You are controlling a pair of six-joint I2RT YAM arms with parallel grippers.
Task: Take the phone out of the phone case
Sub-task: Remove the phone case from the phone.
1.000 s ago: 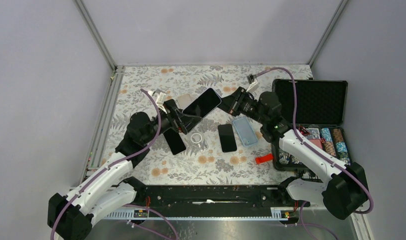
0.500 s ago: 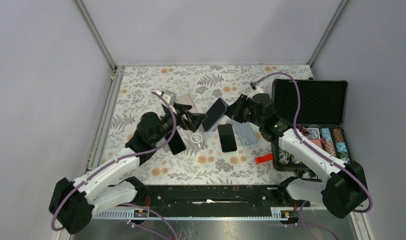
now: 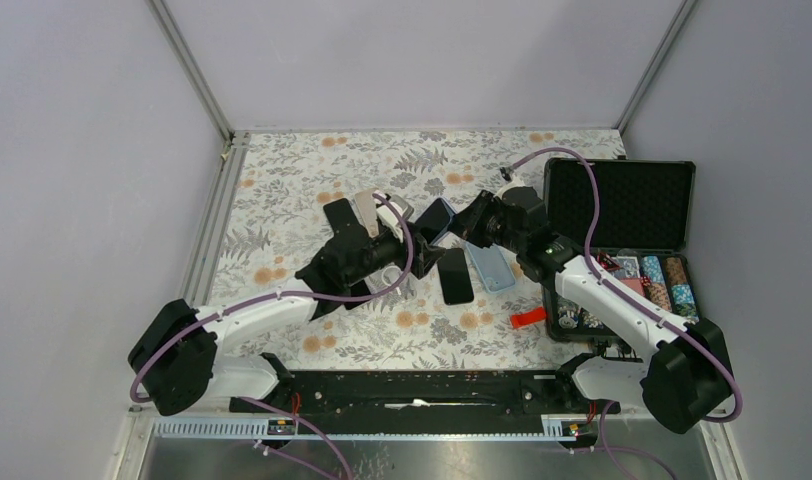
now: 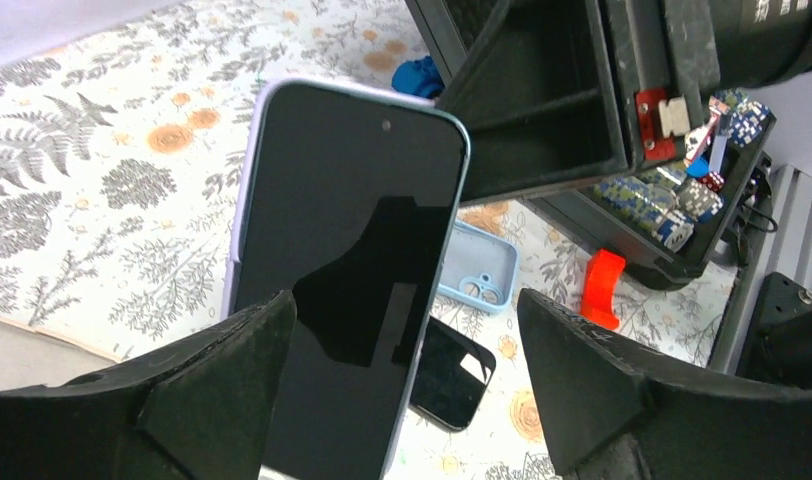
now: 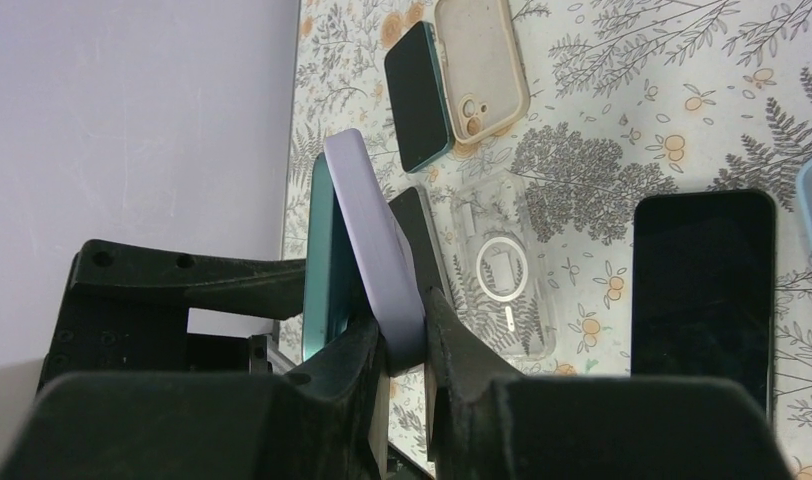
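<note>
A dark-screened phone (image 4: 352,250) sits in a lavender phone case (image 5: 377,240), held tilted above the table near the middle (image 3: 434,222). My right gripper (image 5: 404,320) is shut on the case's edge, and the phone's teal rim (image 5: 320,260) shows beside it. From the left, my left gripper (image 4: 407,300) faces the screen, open, one finger (image 4: 222,370) overlapping the phone's lower left and the other (image 4: 602,380) well clear to the right. In the top view the left gripper (image 3: 422,255) sits just below the phone and the right gripper (image 3: 464,225) beside it.
On the floral table lie a bare black phone (image 3: 454,275), an empty light blue case (image 3: 489,262), a clear case (image 5: 502,270), a beige case (image 5: 479,65) and a dark teal phone (image 5: 419,95). An open black chip case (image 3: 622,205) stands right, a red piece (image 3: 528,317) near it.
My left arm has swung right and brought its jaws up to the phone, narrowing them slightly. The right gripper has lowered and turned the cased phone, still gripping it.
</note>
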